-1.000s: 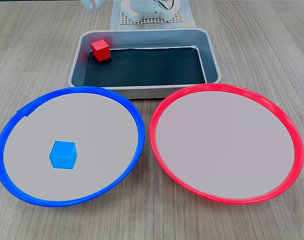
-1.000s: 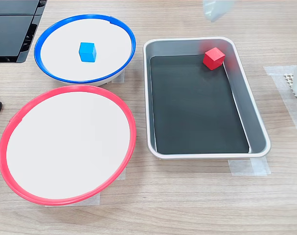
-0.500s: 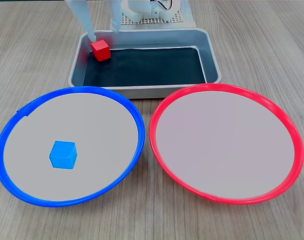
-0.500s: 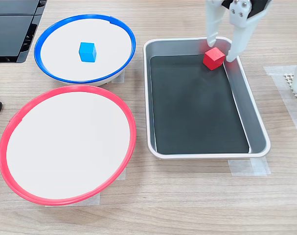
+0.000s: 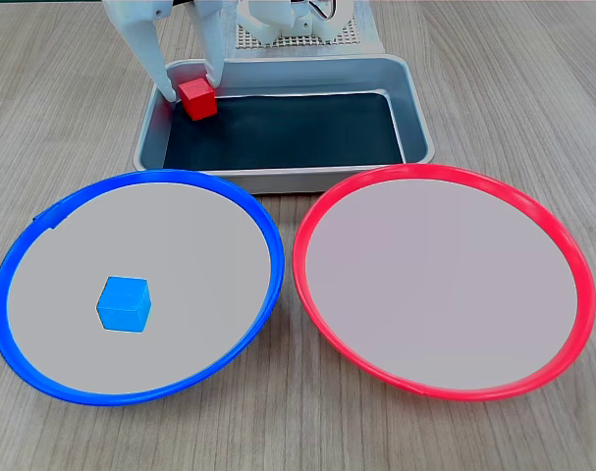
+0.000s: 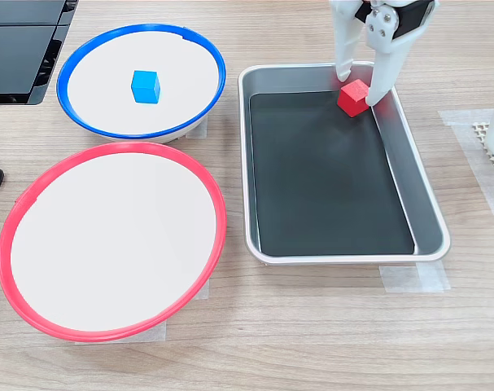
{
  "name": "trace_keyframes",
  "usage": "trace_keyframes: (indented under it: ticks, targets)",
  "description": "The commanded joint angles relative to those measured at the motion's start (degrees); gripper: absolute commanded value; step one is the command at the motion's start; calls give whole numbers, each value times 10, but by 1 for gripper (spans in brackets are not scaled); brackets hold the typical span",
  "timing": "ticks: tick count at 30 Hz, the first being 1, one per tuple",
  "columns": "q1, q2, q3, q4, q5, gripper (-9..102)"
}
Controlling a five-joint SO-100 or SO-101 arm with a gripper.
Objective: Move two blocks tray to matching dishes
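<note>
1. My fingers (image 6: 355, 92) reach down into the far corner of the tray (image 6: 430, 213), spread apart with the red block (image 6: 353, 98) lying between them; in a fixed view one finger stands just left of the block and the other at its right edge (image 5: 189, 90); I judge them not yet clenched, since a sliver of gap shows on at least one side, though I cannot tell whether either pad already touches
2. The block is a cube, so it has no long axis to line up with; it sits turned a little on the dark tray bottom, so my pads may meet its corners rather than flat faces; that is my guess, not something plainly seen
3. The tray wall stands just beside my outer finger; the coming squeeze turns on the block staying centred between my fingers and not sliding toward that wall
4. The red-rimmed dish (image 5: 533, 210) lies well away from my fingers, past the tray's near rim, bare inside; that is where this block should go
5. The blue block (image 5: 123, 303) rests in the blue-rimmed dish (image 5: 23, 242), far from my fingers and apart from all this; that half looks done
</note>
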Motion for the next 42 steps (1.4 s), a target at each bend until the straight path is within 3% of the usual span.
trace_keyframes:
  ticks: [1, 4, 7, 9, 12, 17, 20, 22, 28, 33, 37, 38, 40, 42]
  targets:
    - [-3, -4, 0, -24, 19, 18]
    - [-22, -6, 15, -45, 53, 15]
    - [-37, -5, 32, -58, 72, 2]
    - [-51, 2, 40, -62, 97, 0]
    - [-102, 25, 11, -6, 195, 0]
    - [-256, 19, -134, 44, 613, 0]
    - [-345, -34, -256, -32, 913, 0]
    - [-367, -62, -274, -89, 991, 0]
    - [-408, -191, -300, -306, 1138, 1]
    - [-425, -252, -313, -352, 1142, 23]
    - [-432, -247, -311, -366, 1143, 29]
    - [-432, -233, -304, -369, 1143, 27]
    - [-432, -182, -291, -359, 1172, 11]
    - [-428, -76, -257, -287, 1181, 0]
